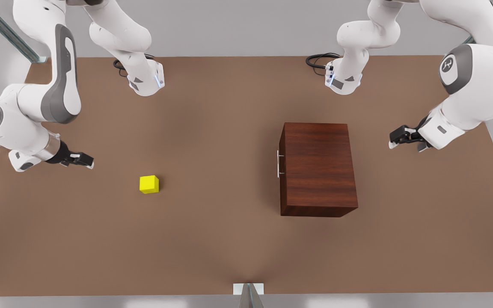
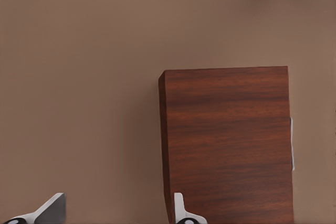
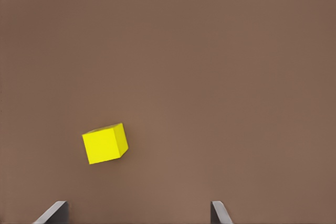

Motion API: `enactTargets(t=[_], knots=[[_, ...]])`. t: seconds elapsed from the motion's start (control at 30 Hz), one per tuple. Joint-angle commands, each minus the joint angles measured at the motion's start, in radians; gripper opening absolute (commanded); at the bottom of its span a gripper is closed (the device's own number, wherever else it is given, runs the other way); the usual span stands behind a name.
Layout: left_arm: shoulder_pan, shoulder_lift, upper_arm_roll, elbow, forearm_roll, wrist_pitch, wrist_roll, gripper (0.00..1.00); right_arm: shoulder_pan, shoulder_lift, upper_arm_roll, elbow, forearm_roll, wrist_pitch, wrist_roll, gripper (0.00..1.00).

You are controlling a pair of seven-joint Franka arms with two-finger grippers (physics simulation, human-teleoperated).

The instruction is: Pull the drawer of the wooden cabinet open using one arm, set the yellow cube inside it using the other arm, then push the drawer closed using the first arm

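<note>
Nothing begun; drawer (image 1: 281, 164) shut, yellow cube (image 1: 149, 184) untouched; left gripper (image 1: 402, 137) and right gripper (image 1: 79, 160) both spread, empty; you must reach the handle (image 1: 278, 163) first.

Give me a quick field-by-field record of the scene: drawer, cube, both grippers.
drawer: shut, silver handle on the wooden cabinet side facing the cube
yellow cube: on the table, apart from the cabinet, untouched
left gripper: open, empty, beside the cabinet at the front view's right, on the side away from the handle
right gripper: open, empty, near the cube at the front view's left
</note>
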Motion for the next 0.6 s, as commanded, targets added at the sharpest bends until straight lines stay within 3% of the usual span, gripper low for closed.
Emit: enactTargets(t=[0.0,0.07,0.17,0.2,0.3,0.37,0.5,0.57], knots=[[0.001,-0.002,-0.002,0.001,-0.002,0.04,-0.027,1.0,0.008,0.008,0.0,0.007,-0.003,0.032,0.021,1.0],[-0.038,0.008,-0.008,0.028,-0.001,0.028,-0.04,1.0,0.008,0.008,0.0,0.007,-0.002,0.03,0.021,1.0],[-0.277,0.047,-0.008,0.04,0.11,0.017,-0.145,1.0,0.013,0.017,0.0,0.009,0.0,0.03,0.021,1.0],[-0.389,0.106,-0.008,0.111,0.158,0.015,-0.245,1.0,0.013,0.017,0.0,0.009,0.003,0.03,0.023,1.0],[-0.624,0.208,-0.011,0.134,0.16,0.017,-0.694,1.0,0.018,0.017,0.0,0.024,0.0,0.017,0.224,1.0],[-0.708,0.272,-0.011,0.16,0.16,0.061,-0.878,1.0,0.022,0.017,0.0,0.044,0.003,-0.031,0.524,1.0],[-0.727,0.387,-0.01,0.152,0.175,0.247,-1.015,1.0,0.024,0.032,-0.002,0.041,0.011,0.006,1.167,1.0],[-0.728,0.427,-0.01,0.154,0.208,0.288,-1.09,1.0,0.022,0.051,0.0,0.041,0.061,0.029,1.207,1.0]])
